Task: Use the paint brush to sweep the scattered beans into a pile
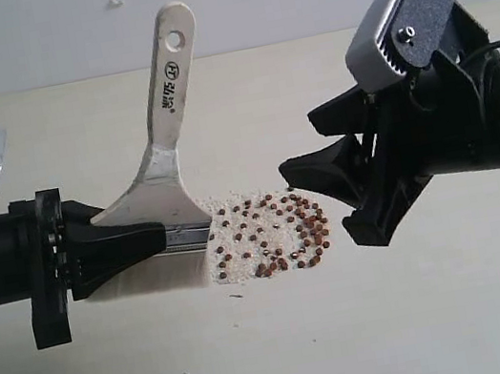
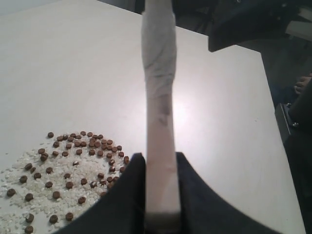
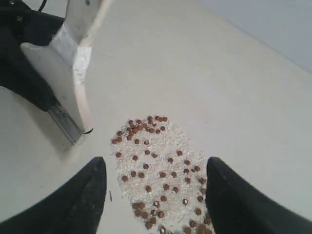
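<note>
The paint brush (image 1: 166,134) is held tilted above the table, its pale holed handle pointing up and back and its bristles (image 1: 149,274) down. My left gripper (image 1: 157,234) is shut on the brush at the ferrule; the left wrist view shows the brush (image 2: 158,97) edge-on between the fingers. The beans (image 1: 273,233) lie in a loose oval patch just right of the bristles, mixed with fine white grains. My right gripper (image 1: 319,202) hovers open over the patch's right edge, holding nothing. In the right wrist view the beans (image 3: 161,170) lie between and below its open fingers (image 3: 92,195).
The pale table (image 1: 399,316) stretches around the patch, ending at a grey wall behind. A white grain bed (image 2: 63,175) underlies the beans (image 2: 78,156). A tiny dark speck (image 3: 110,196) lies beside the patch. The right arm's body (image 1: 469,110) hangs over the right side.
</note>
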